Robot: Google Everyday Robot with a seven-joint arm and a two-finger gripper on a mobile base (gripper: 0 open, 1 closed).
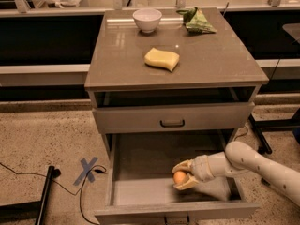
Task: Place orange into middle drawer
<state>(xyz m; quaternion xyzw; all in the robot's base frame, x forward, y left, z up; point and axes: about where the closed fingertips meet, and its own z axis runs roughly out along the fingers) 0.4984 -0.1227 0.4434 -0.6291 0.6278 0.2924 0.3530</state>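
Gripper [182,176] clamps orange [179,176] low inside open middle drawer [140,191]; advise lowering to floor before release, preventing roll

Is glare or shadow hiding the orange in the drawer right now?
Camera view: no, the orange shows bright in the claw, inside the middle drawer above its lit front floor; the drawer's rear floor lies in shadow; pale glare streaks the cabinet top by the bowl.

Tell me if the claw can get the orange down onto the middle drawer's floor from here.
Probably yes. The claw, shut on the orange, is inside the open middle drawer, low over its floor, and nothing visible lies between them.
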